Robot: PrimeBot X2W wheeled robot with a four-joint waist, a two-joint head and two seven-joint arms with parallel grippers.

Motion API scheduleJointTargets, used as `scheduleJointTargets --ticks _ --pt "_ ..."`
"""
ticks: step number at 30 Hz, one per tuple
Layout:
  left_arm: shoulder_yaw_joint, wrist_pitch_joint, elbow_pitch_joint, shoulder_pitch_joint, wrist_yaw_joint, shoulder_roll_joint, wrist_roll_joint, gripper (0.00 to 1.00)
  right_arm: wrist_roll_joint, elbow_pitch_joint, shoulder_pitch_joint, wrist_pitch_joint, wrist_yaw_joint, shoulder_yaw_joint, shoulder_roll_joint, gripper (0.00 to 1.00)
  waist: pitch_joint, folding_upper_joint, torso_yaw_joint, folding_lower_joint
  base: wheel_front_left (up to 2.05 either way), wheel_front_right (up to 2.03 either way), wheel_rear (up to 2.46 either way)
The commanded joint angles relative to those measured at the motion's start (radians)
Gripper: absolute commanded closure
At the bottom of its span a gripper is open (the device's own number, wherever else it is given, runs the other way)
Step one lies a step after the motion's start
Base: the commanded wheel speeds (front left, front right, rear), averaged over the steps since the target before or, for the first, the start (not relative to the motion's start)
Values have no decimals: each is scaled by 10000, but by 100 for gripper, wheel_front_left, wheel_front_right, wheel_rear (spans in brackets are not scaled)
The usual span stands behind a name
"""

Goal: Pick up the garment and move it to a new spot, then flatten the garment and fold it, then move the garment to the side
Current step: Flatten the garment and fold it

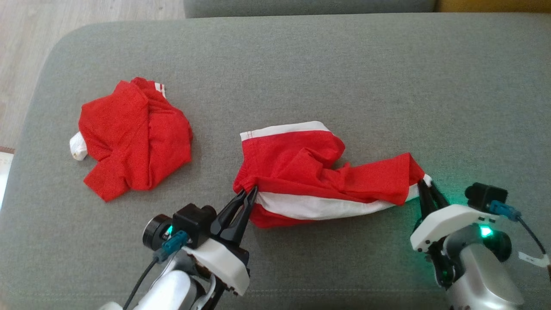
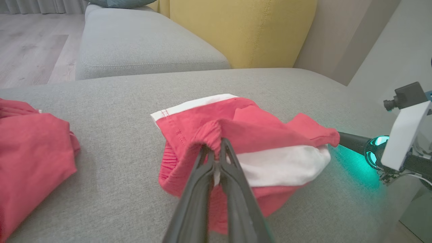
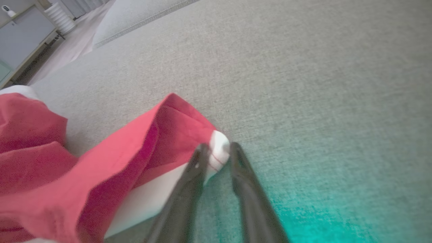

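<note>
Red shorts (image 1: pixel 318 172) with white bands lie stretched on the grey sofa cushion (image 1: pixel 301 64). My left gripper (image 1: pixel 253 190) pinches their bunched left end, fingers pressed together. My right gripper (image 1: pixel 425 183) brackets the white right corner; whether it grips, I cannot tell.

Left gripper (image 1: pixel 253 190), right gripper (image 1: pixel 425 183): black fingers (image 1: pixel 234 215), white housings (image 1: pixel 224 258), silver arms (image 1: pixel 170 288), black cameras (image 1: pixel 486 193), blue plugs (image 1: pixel 174 246), green lights (image 1: pixel 485 231).
</note>
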Motion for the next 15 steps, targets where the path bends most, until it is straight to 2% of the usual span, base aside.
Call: scheduleJointTargets --ticks 1,8,15 --pt "317 -140 -272 -526 59 89 -42 100 90 -133 -229 -145 75 344 -22 100 -29 0 -34 0 0 0 0" --pt "432 -114 -528 -660 207 282 13 100 646 -616 -356 -394 75 432 -22 100 -297 0 -299 0 0 0 0" --pt "785 322 -1271 -1597 176 542 -36 100 1205 -2890 -528 572 75 402 -22 100 -704 0 -533 0 0 0 0"
